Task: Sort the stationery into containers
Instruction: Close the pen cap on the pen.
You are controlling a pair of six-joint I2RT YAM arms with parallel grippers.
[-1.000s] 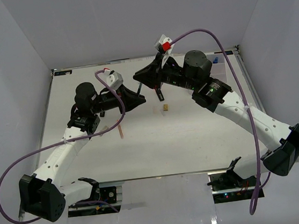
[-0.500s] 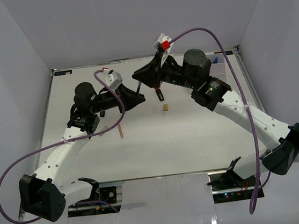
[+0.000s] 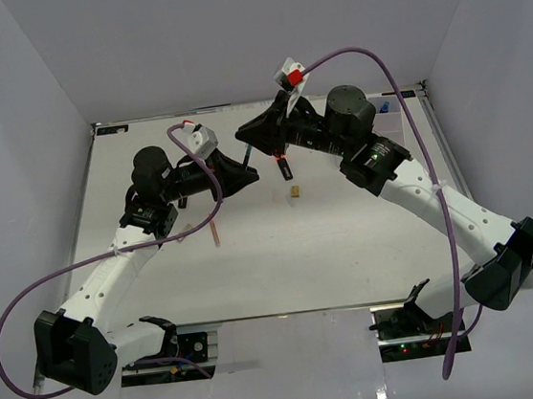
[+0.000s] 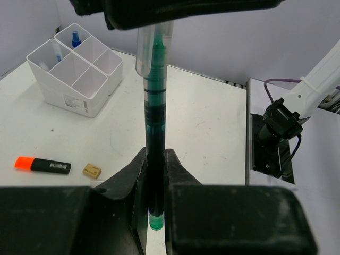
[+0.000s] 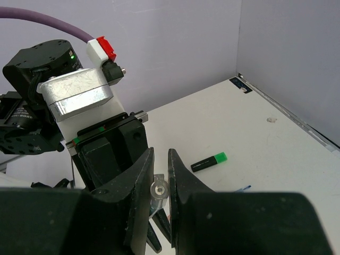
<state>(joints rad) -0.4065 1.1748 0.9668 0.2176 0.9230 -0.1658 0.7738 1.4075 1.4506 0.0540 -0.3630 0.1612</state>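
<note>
A green pen [image 4: 155, 122] with a clear cap [image 5: 159, 190] hangs in the air between both grippers. My left gripper [image 4: 154, 159] is shut on the pen's dark barrel, and its green tail pokes out below the fingers. My right gripper [image 5: 159, 170] is shut on the clear cap end. In the top view the two grippers, left [image 3: 247, 170] and right [image 3: 254, 143], meet above the table's back middle. A white container [image 4: 74, 71] holds a blue-capped bottle [image 4: 76, 38].
An orange-capped marker [image 4: 42, 165] and a tan block [image 4: 91, 170] lie on the table under the grippers. Under the left arm lie a green-capped marker [image 5: 209, 162] and a thin blue pen [image 5: 242, 187]. A pink stick [image 3: 214, 232] lies by the left forearm.
The right arm has shifted very slightly to the left. Both grippers keep their hold on the pen, and nothing on the table has moved.
</note>
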